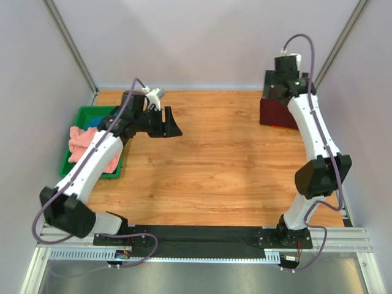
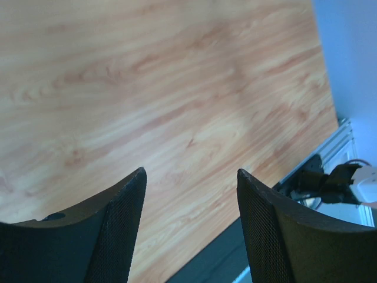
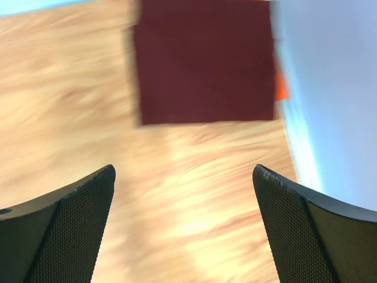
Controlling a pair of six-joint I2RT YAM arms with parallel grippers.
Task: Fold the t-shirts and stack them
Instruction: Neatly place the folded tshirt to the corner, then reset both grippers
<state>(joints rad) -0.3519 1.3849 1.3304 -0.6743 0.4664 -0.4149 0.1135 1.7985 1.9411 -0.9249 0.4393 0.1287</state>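
Observation:
A folded dark maroon t-shirt [image 1: 274, 113] lies at the table's back right, partly hidden by my right arm; it shows in the right wrist view [image 3: 203, 59], cut off at the top edge, with an orange shirt edge [image 3: 280, 85] sticking out beneath it. A salmon-pink shirt [image 1: 82, 144] is heaped in the green tray [image 1: 86, 114], with a bit of blue shirt [image 1: 95, 121] behind it. My left gripper [image 1: 171, 124] is open and empty above bare wood [image 2: 188, 174]. My right gripper [image 3: 184, 171] is open and empty, held over the wood near the maroon shirt.
The green tray stands at the table's left edge. Grey walls close in the back and both sides. A black strip and metal rail [image 1: 202, 236] run along the near edge by the arm bases. Cables show at the table edge [image 2: 330, 180].

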